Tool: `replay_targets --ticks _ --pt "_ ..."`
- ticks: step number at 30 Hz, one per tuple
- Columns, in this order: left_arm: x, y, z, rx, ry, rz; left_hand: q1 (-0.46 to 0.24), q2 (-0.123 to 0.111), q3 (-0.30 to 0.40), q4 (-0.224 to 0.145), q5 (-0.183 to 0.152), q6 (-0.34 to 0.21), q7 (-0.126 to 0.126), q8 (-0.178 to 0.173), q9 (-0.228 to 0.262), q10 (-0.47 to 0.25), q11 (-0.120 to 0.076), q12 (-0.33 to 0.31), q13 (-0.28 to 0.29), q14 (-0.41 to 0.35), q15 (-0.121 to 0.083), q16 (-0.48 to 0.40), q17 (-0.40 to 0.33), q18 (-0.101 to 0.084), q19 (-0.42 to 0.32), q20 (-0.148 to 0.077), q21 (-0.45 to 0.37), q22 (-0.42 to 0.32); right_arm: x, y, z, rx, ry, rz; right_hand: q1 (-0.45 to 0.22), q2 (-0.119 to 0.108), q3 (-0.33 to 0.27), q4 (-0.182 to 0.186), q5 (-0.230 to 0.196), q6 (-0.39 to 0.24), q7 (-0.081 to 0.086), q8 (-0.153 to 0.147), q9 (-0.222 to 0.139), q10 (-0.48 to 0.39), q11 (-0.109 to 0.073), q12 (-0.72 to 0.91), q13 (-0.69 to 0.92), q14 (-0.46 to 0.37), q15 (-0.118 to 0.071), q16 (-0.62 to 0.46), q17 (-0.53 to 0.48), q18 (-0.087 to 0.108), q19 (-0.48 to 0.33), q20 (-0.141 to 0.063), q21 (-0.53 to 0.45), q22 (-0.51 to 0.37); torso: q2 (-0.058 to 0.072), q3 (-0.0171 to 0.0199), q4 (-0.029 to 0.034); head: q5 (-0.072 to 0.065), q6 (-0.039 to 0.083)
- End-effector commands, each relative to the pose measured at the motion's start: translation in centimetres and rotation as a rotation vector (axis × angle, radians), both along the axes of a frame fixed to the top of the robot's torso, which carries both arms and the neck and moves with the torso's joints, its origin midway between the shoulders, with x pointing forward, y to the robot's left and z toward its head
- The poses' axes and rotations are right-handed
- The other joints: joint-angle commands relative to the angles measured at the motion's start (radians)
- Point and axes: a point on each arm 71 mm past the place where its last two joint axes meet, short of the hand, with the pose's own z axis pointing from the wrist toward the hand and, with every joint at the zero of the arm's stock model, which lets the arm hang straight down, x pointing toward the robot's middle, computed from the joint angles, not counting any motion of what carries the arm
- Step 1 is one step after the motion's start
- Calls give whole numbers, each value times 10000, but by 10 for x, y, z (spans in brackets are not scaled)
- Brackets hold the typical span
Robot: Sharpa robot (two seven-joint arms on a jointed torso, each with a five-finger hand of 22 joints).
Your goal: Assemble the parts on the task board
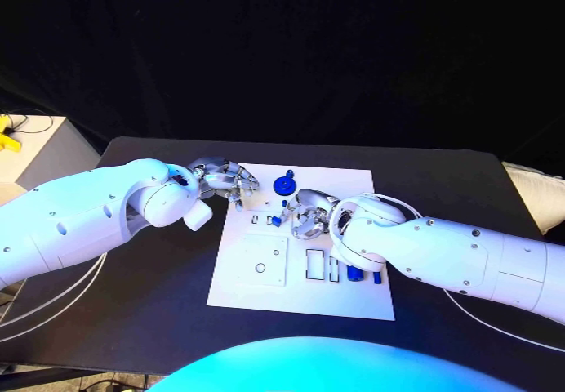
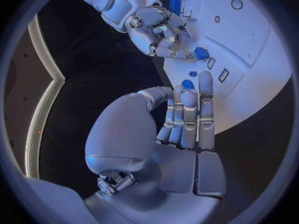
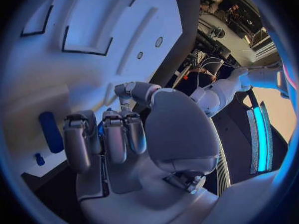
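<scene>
The white task board (image 1: 253,286) lies in the middle of the black table. My left hand (image 1: 229,184) hovers over its far left corner with fingers (image 2: 187,117) curled together and nothing plainly in them. Just past those fingertips a blue knob-shaped part (image 1: 286,184) (image 2: 187,84) stands on the board. My right hand (image 1: 309,214) (image 2: 156,30) is over the board's far middle, fingers (image 3: 112,134) curled, with a small blue part (image 2: 201,53) (image 1: 276,220) on the board just past its fingertips. An oblong blue part (image 3: 51,131) (image 1: 353,272) lies on the board by the right hand.
The board has rectangular slots (image 1: 314,263) and a raised square with round holes (image 1: 261,265). Another small blue part (image 1: 377,278) lies near the board's right edge. A pale cabinet (image 1: 42,147) stands off the table's far left. Cables (image 1: 47,302) hang under the left arm.
</scene>
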Motion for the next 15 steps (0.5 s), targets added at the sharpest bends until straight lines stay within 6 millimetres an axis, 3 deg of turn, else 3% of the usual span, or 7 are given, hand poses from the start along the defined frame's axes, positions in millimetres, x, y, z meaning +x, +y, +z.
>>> replay_targets --ticks 1,15 --pt "0 -2 1 -66 -38 -137 65 0 -6 -53 46 -42 41 63 -9 -72 25 52 -10 -67 10 -31 -8 144 -20 27 26 10 -3 2 -1 -42 128 258 -67 0 58 -25 24 88 6 56 12 832 8 -58 2370 1042 -25 41 2634 -64 1047 -81 44 2633 3 2 5 3 -14" --pt "0 -2 1 -59 -29 -134 65 0 -6 -53 46 -42 41 63 -9 -72 25 52 -10 -67 10 -31 -8 144 -20 27 26 10 -7 2 -1 -73 208 330 -119 22 65 -50 29 220 37 102 18 840 79 -52 2381 1042 32 41 2634 -64 1047 -45 44 2633 1 3 3 2 -38"
